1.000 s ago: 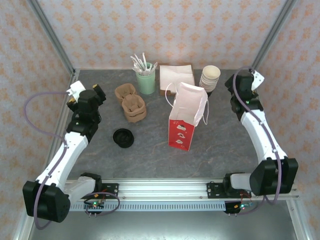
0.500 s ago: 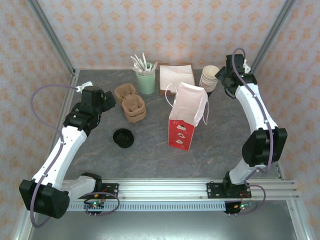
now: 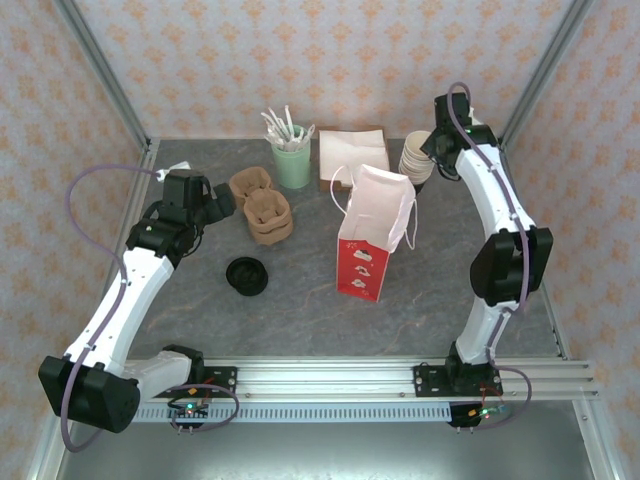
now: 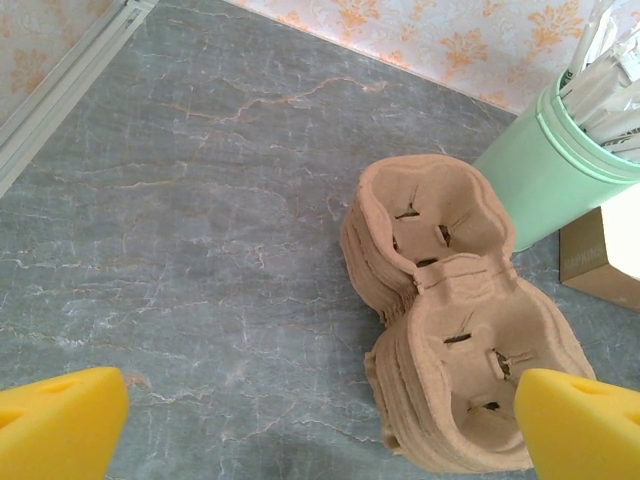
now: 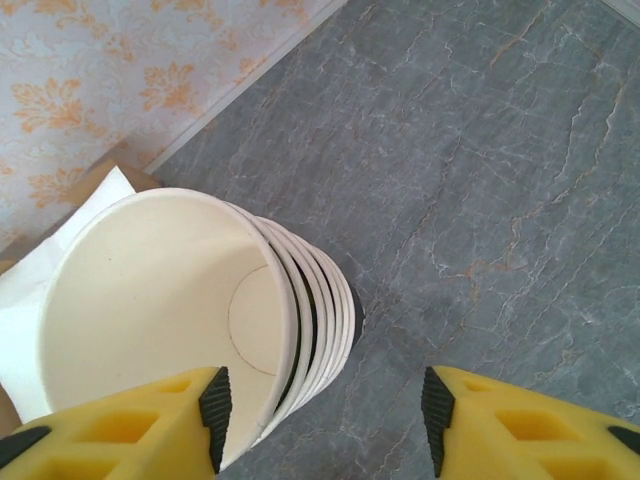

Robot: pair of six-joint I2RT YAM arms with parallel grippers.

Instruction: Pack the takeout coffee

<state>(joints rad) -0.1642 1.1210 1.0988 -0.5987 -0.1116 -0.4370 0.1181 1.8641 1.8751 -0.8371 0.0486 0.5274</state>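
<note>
As it advances, right claw point(image 5: 322, 412) nears cup stack point(image 5: 170, 310).

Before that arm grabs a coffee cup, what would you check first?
1. Right gripper open: ok.
2. Gripper centred over the stack of paper cups: not ok, the stack sits off to one side.
3. Top cup will lift alone: cannot tell, the cups are nested.
4. Paper bag upright, mouth open: ok.
5. Left gripper open, away from the bag, by the cup carriers: ok.
</note>
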